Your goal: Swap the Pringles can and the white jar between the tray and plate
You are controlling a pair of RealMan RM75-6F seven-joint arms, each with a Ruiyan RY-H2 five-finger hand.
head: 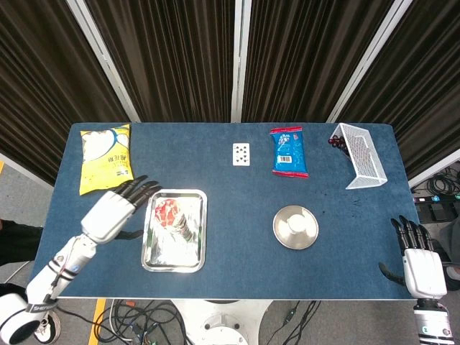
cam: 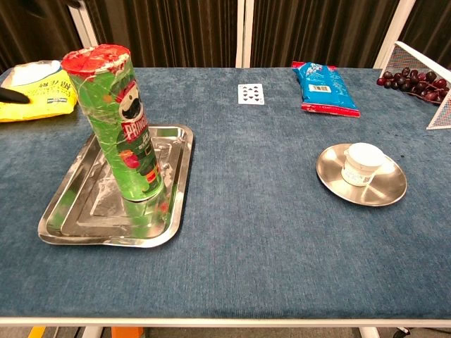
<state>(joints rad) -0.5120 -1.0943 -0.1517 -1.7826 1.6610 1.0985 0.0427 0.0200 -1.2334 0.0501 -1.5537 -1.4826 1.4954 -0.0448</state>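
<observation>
Standing Pringles can point(cam: 121, 121), left hand point(head: 115, 208) beside

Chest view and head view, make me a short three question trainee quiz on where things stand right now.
1. True or false: the Pringles can stands upright in the tray.
2. What holds the white jar: A the tray, B the plate, C the wire basket?
3. Which hand is beside the tray, fingers apart?

Key
1. True.
2. B.
3. The left hand; the right hand is at the table's near right corner.
</observation>
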